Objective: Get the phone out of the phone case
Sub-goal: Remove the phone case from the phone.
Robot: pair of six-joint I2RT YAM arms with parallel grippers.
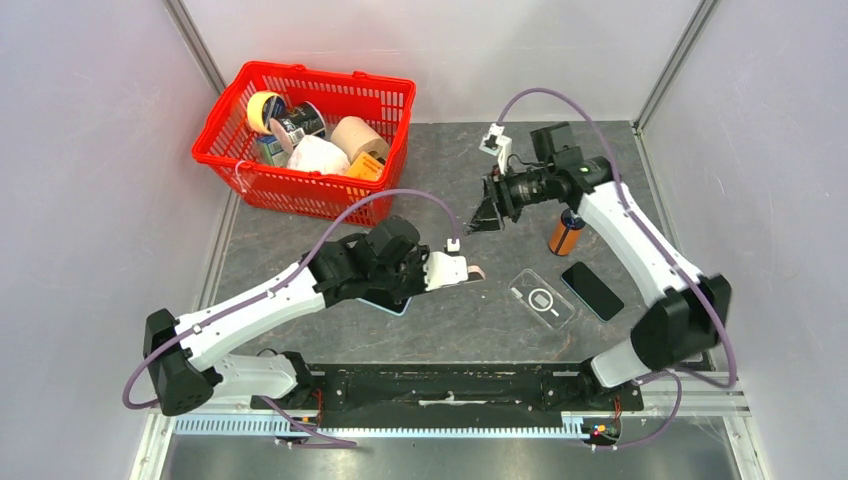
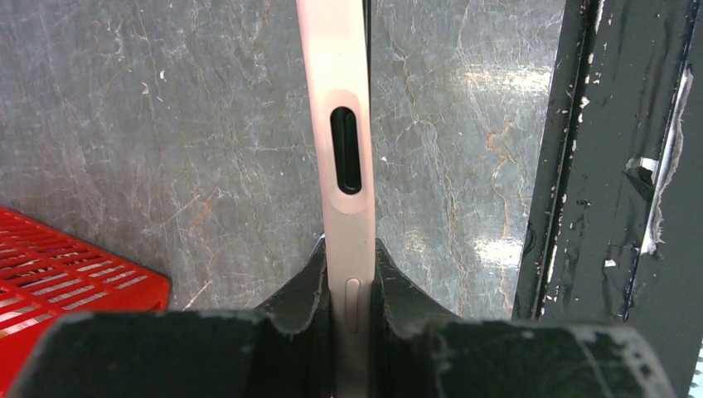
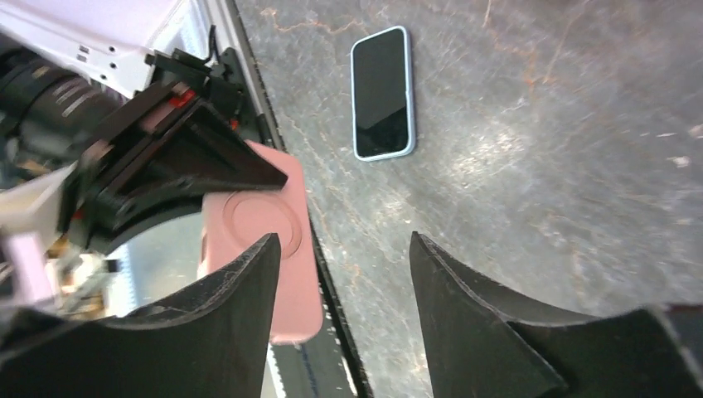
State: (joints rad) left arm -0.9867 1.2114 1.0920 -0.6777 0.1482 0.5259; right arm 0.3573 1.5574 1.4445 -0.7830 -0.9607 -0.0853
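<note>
Over the middle of the grey table (image 1: 450, 160), seen from above, the left gripper (image 1: 455, 270) holds a pink case (image 1: 472, 270) off the surface, its free end pointing right. The right gripper (image 1: 487, 215) hangs in the air a bit farther back and to the right, turned toward the case but apart from it. A red basket (image 1: 300, 195) full of odds and ends sits at the far left. On the right lie an orange can (image 1: 565, 235), a clear case (image 1: 541, 298) and, just beside that, a black phone (image 1: 592, 290).

From the left wrist, the pink case is seen edge-on. It is a slim, matte band with one long oval cutout and a raised button lower down. The dark fingers (image 2: 303, 290) are clamped tight on both flat sides. I can't tell whether a phone sits inside.

From the right wrist, the jaws stand apart with nothing held between them. Beyond them the back of the case shows a moulded ring and rounded corners, with the left gripper pinching it. A pale-rimmed phone (image 3: 381, 91) lies flat on the table, dark screen up, well apart from the case.
</note>
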